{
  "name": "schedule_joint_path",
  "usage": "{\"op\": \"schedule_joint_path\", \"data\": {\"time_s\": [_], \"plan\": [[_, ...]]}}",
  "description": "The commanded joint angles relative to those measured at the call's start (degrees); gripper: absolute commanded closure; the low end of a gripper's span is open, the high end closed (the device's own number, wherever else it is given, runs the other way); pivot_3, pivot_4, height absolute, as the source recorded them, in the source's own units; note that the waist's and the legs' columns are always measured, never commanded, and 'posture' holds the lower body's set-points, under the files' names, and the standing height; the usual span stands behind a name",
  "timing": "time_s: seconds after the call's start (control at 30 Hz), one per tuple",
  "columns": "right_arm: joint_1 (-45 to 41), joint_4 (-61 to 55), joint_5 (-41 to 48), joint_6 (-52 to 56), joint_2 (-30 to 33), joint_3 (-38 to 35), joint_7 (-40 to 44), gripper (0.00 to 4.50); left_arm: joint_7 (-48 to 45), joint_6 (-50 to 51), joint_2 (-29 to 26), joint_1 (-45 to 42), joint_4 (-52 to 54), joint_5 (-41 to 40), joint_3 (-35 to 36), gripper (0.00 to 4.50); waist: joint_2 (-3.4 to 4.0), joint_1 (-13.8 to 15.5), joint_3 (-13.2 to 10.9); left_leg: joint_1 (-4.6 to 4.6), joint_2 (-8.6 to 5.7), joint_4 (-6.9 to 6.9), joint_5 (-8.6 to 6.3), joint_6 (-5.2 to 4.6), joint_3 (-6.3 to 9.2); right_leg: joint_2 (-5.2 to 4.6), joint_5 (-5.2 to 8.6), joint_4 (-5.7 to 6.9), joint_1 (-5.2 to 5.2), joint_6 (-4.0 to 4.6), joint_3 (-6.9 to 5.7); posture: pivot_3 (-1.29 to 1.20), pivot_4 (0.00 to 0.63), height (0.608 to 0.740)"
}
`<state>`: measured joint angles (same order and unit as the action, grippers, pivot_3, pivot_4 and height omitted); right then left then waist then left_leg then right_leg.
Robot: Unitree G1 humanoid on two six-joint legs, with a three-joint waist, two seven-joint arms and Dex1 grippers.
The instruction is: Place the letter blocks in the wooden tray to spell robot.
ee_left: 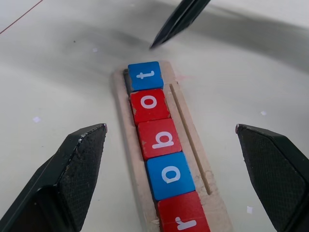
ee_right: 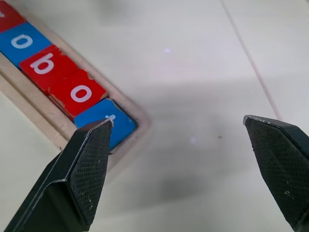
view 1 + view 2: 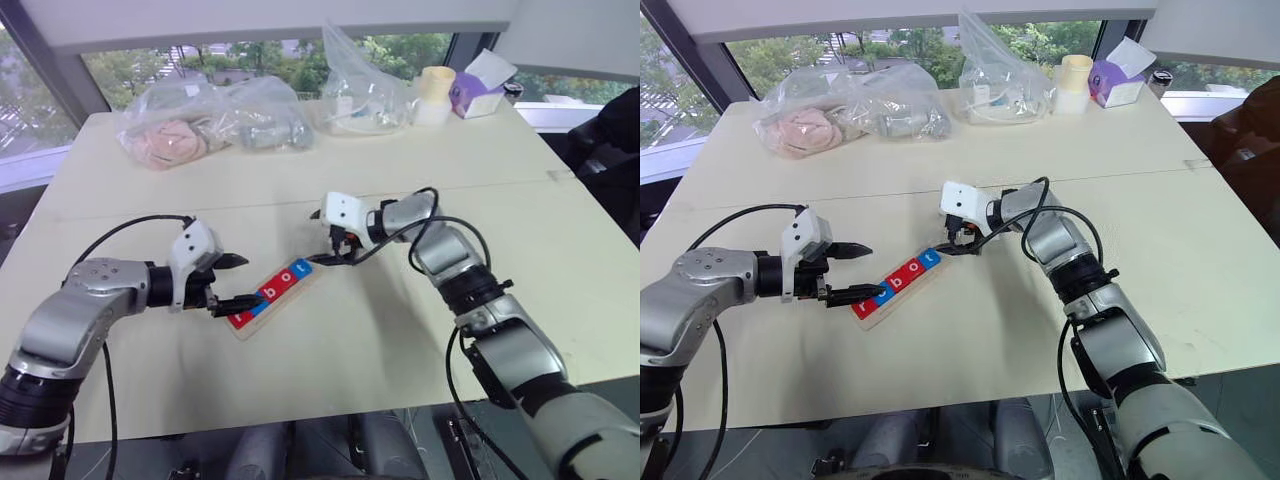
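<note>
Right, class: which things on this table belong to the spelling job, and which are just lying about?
Job: letter blocks, wooden tray, left claw, right claw.
Lying about: plastic bags, pale cup, purple tissue box.

- The left hand [image 1: 176, 181] hangs over the pale desk [image 1: 63, 72], its two black textured fingers [image 1: 72, 174] spread wide, one on each side of the tray.
- The long, narrow pale-wood tray [image 1: 190, 140] lies flat between them, untouched by either finger.
- Five square letter blocks [image 1: 159, 138] fill its slot edge to edge: red r, blue o, red b, red o, blue t.
- A dark pointed fingertip [image 1: 178, 21] of the other hand hovers just past the t end.
</note>
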<state>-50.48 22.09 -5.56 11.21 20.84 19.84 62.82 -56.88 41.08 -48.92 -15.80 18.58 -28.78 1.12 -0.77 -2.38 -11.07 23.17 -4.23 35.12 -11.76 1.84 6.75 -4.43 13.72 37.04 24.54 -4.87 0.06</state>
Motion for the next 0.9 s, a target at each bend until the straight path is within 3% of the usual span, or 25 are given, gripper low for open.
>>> {"op": "schedule_joint_path", "data": {"time_s": [0.03, 0.63, 0.9], "plan": [[2.7, -4.3, 0.5, 1.0, 0.9, 0.4, 0.5, 0.07, 0.3, 0.1, -0.5, 0.1, 1.8, -0.9, 1.8, 0.0, 0.0, 0.0, 0.0, 0.0, 0.0, 0.0, 0.0, 0.0, 0.0, 0.0, 0.0, 0.0, 0.0, 0.0, 0.0, 0.0, 0.15, 0.74], [-0.1, 7.9, -2.8, -5.6, -2.8, 1.8, -6.3, 0.07, 0.4, 0.3, -0.8, -0.2, 1.4, -1.2, 1.5, 0.0, 0.0, -0.1, 0.0, 0.0, 0.01, 0.01, 0.01, 0.0, -0.01, 0.01, 0.0, 0.0, 0.0, 0.01, 0.0, 0.0, 0.15, 0.74], [0.3, 5.4, -2.3, -4.9, -2.1, 1.5, -4.5, 0.07, 0.7, 0.6, -0.6, 0.3, 1.9, -1.5, 1.8, 0.0, 0.0, -0.1, 0.0, 0.0, 0.01, 0.01, 0.01, 0.01, -0.01, 0.02, 0.0, 0.0, 0.0, 0.0, 0.0, 0.0, 0.15, 0.74]]}}
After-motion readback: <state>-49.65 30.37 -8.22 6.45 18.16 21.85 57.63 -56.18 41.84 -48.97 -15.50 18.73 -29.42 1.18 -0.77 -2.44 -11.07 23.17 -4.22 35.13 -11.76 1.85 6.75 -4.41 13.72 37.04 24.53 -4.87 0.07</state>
